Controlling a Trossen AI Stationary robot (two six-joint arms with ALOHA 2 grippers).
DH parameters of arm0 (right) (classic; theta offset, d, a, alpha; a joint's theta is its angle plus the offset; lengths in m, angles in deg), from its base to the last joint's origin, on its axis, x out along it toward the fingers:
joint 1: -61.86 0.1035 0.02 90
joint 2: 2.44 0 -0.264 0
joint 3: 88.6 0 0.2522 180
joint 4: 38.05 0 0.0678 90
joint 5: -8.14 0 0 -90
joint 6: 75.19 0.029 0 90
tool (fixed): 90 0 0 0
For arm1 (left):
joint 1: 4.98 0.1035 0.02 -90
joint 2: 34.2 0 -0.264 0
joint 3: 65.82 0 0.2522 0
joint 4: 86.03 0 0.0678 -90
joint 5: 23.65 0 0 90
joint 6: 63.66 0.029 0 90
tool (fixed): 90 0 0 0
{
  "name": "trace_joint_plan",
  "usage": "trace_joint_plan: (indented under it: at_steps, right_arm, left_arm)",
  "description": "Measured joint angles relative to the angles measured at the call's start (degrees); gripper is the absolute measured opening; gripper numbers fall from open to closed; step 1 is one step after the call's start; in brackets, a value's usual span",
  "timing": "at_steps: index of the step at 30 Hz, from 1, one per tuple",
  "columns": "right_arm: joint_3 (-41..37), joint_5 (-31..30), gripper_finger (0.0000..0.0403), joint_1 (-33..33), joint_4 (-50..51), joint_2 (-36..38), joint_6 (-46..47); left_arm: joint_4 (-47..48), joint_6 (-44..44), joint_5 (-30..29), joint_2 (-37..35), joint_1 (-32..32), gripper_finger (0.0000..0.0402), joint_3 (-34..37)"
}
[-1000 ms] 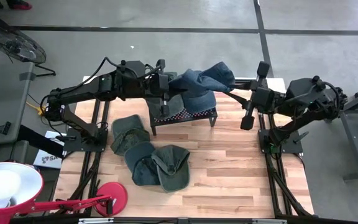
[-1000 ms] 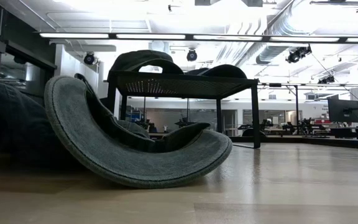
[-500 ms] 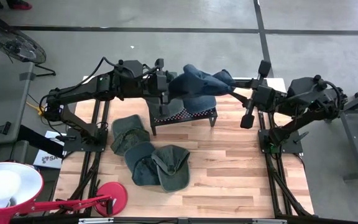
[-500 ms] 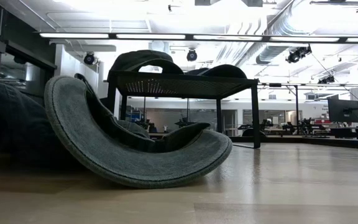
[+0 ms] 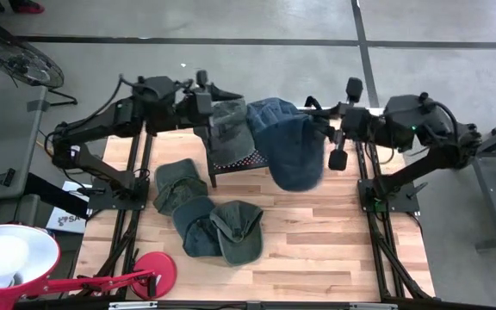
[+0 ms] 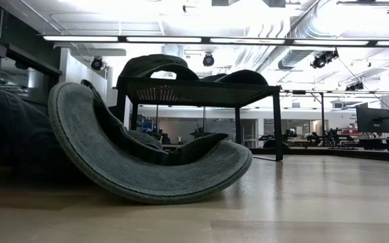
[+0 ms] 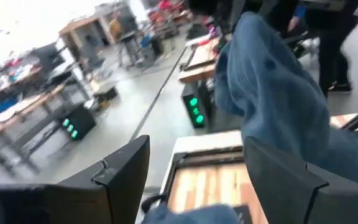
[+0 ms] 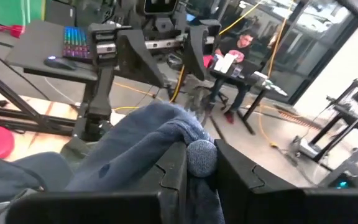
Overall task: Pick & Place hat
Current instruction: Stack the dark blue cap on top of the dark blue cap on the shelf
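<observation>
**A:** Since a second ago, what has moved?

**B:** Mostly the blue hat [image 5: 293, 148]. It was bunched between both arms over the far end of the black rack [image 5: 257, 155]; now it hangs spread out past the rack's right end, above the surface [image 5: 334, 232]. The left gripper [image 5: 212, 96] has let go: its fingers [image 7: 120, 171] stand wide apart with nothing between them, and it sits at the rack's far-left corner. The right gripper [image 5: 341, 112] holds the hat alone, its fingers nearly closed on a fold of blue cloth [image 8: 199, 158], just off the rack's right end.

**A:** And nearer than the rack?

**B:** Three green hats [image 5: 203, 211] lie in a cluster on the surface in front of the rack's left half, untouched. On the rack's left part lies a grey-green hat [image 5: 229, 129], just beside the blue one.

**A:** How far along, then?

**B:** My judgement: the pick is done, the hat is in transit in one gripper, and the placing is left. The green hats on the surface may still need moving.

**A:** Any writing?

**B:** None I can read.
</observation>
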Motion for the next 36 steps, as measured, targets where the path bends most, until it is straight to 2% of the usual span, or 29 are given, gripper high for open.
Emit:
trace_joint_plan:
  at_steps: [8, 18, 29, 36]
  right_arm:
    - [-0.1, 12.7, 0.0051, -10.7, 1.7, -0.9, 1.6]
    - [-0.1, 28.2, 0.0051, -22.4, 1.9, -4.2, 1.0]
    - [-0.1, 37.6, 0.0051, -30.8, 5.3, -8.9, -2.0]
    - [-0.2, 39.8, 0.0051, -33.0, 5.4, -9.8, -2.5]
  left_arm:
    - [1.5, -1.6, -1.5, -4.0, 0.0, 0.0257, 0.1]
    - [5.5, -2.1, -2.1, -4.8, 0.0, 0.0257, 0.1]
    - [5.9, -2.2, -2.0, -4.8, 0.0, 0.0257, 0.1]
    - [5.9, -2.3, -2.0, -4.8, 0.0, 0.0257, 0.1]
